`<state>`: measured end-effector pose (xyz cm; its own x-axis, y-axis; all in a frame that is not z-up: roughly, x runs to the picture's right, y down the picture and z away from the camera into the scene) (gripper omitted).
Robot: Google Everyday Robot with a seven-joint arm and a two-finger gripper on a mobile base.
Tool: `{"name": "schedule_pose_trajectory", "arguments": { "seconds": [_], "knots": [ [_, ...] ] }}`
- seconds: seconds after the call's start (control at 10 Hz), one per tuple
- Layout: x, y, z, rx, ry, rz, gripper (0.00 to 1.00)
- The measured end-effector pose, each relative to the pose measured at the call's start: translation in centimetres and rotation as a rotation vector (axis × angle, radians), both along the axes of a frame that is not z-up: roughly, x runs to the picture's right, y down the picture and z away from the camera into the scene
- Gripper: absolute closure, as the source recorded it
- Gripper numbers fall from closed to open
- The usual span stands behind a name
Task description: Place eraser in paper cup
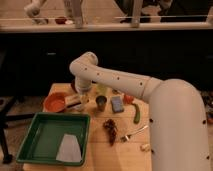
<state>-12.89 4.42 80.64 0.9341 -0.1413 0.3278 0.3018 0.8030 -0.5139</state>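
Observation:
My gripper (81, 97) hangs from the wrist at the back left of the wooden table, between the orange bowl (54, 102) and the dark metal cup (101, 103). It sits right over the white paper cup (80, 107), which is mostly hidden behind it. A pale tan block that looks like the eraser (73, 102) shows at the gripper's lower left, by the cup. I cannot tell whether it is held or resting.
A blue pad (117, 104), a red item (128, 98) and a green pepper (136, 114) lie to the right. A dark red object (111, 129) and a fork (131, 134) lie in front. A green tray (35, 142) with a grey cloth (67, 149) sits front left.

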Motion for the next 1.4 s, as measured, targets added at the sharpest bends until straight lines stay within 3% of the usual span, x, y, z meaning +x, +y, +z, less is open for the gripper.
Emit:
{"name": "schedule_pose_trajectory", "arguments": {
  "seconds": [0.3,0.8,1.4],
  "knots": [
    [-0.3,-0.3,1.1,-0.009,0.001,0.009,1.0],
    [0.5,0.1,3.7,-0.056,0.014,0.055,1.0],
    [0.1,-0.4,4.3,-0.074,0.006,0.071,0.95]
  ]
}}
